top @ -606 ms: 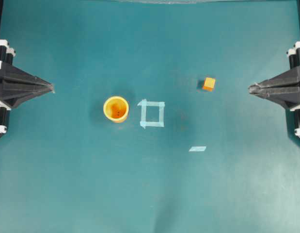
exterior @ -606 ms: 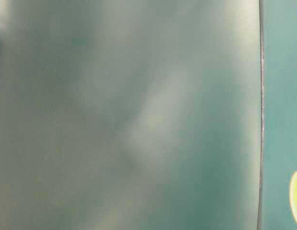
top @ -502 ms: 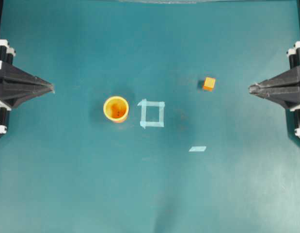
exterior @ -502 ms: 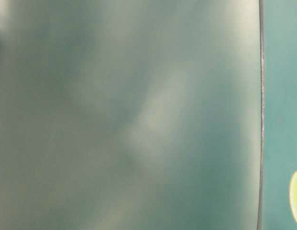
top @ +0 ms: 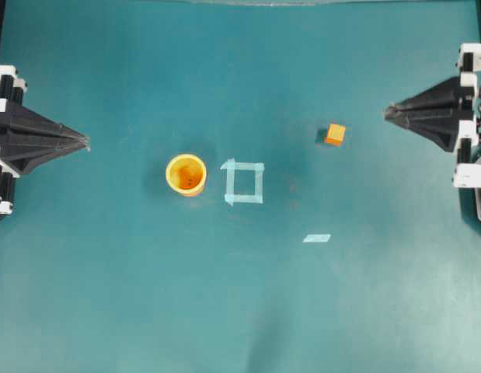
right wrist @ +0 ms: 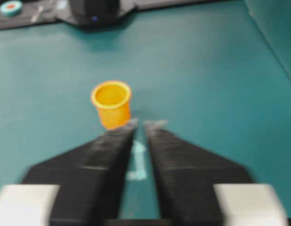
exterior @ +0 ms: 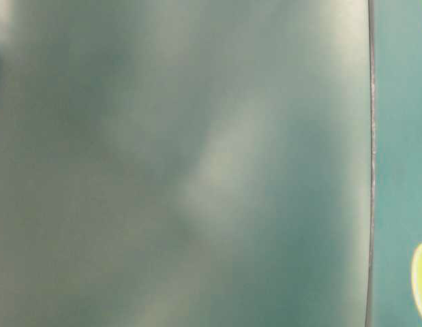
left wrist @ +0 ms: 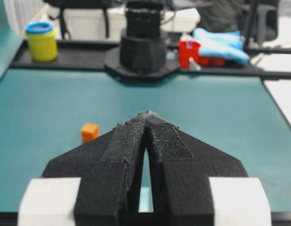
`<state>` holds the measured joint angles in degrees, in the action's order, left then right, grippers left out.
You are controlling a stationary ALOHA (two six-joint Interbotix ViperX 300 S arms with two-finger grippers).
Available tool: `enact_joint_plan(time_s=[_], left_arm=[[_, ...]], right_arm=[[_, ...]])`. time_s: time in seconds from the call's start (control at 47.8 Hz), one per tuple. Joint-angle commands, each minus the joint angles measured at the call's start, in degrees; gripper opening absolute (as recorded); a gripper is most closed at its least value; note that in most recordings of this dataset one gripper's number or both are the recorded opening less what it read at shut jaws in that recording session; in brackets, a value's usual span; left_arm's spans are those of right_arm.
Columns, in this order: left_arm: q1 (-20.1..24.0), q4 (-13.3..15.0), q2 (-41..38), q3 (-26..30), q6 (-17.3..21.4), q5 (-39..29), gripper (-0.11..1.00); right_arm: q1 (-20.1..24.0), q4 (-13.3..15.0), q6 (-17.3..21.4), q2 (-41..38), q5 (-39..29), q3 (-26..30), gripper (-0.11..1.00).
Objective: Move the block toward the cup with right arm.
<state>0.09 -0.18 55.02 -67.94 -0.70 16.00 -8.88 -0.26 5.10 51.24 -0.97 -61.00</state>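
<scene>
The small orange block point(top: 335, 134) sits on the teal table right of centre, and it also shows as the block point(left wrist: 90, 132) left of my left fingers. The yellow-orange cup point(top: 186, 174) stands upright left of centre, and in the right wrist view the cup point(right wrist: 111, 103) is just beyond my fingertips. My right gripper point(top: 388, 113) hovers to the right of the block and a little beyond it, not touching. A narrow gap shows between the tips of the right gripper point(right wrist: 144, 124), with nothing in it. My left gripper point(top: 85, 141) rests at the left edge with the tips of the left gripper point(left wrist: 146, 114) together. The block is out of the right wrist view.
A pale-blue tape square point(top: 243, 183) lies just right of the cup, and a short tape strip point(top: 317, 238) lies nearer the front. Beyond the table's far end are a yellow tub point(left wrist: 41, 41), a red cup point(left wrist: 189, 52) and a blue cloth point(left wrist: 220, 40). The table-level view is blurred.
My right gripper has swung toward the far side of the table and slightly left, closer to the block. Block, cup and left gripper have not moved.
</scene>
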Motion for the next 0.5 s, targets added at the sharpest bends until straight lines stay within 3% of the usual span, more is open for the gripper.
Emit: enact_joint_plan(time_s=[0.0,0.167,0.481], left_arm=[[0.0,-0.1,-0.5,1.7,-0.1,0.3,0.0],[0.0,-0.1,-0.5,1.9,0.0,0.4,0.0],[0.1,-0.1,-0.5,2.2,0.0,0.5,0.0]], right_arm=[[-0.6,-0.2,0.3,-0.5,-0.1,1.8,0.37],[-1.4,-0.2,0.5,-3.0,-0.3,2.5,0.62],[-5.1,-0.3,2.8,-12.8,-2.0,4.1,0.67]])
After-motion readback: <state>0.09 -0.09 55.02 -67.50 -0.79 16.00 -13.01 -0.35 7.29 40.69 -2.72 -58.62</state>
